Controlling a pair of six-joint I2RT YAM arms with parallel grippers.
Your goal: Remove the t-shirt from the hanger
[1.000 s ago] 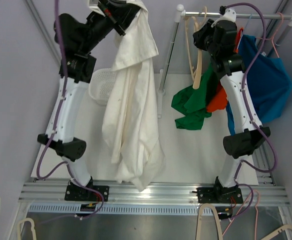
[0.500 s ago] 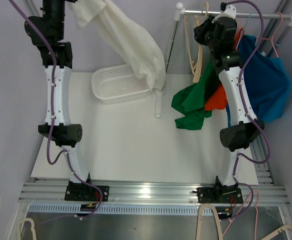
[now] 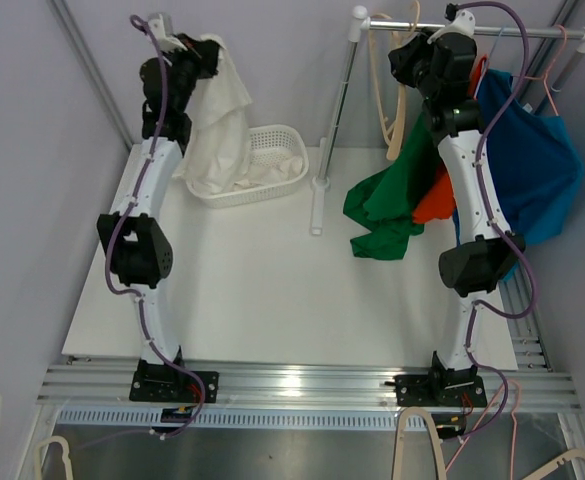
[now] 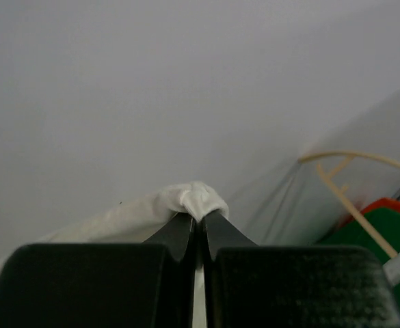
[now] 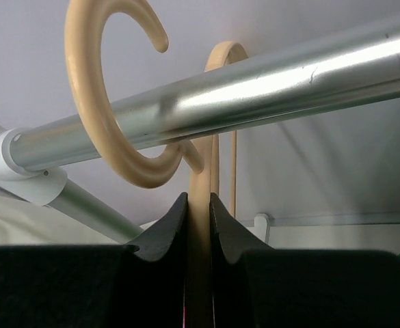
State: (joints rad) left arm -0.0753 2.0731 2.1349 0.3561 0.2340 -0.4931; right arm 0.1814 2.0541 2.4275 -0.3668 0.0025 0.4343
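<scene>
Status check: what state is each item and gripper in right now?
left gripper, shut on white t-shirt
white t-shirt, held up, hanging into basket
basket, upright, shirt hem inside
right gripper, shut on wooden hanger
wooden hanger, hooked over rail
green shirt, hanging crumpled below rail
blue shirt, hanging

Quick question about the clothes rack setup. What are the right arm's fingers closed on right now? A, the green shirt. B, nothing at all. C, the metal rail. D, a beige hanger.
D: in the right wrist view the right fingers are pinched shut on the neck of the beige hanger, just below where its hook sits over the metal rail.
</scene>
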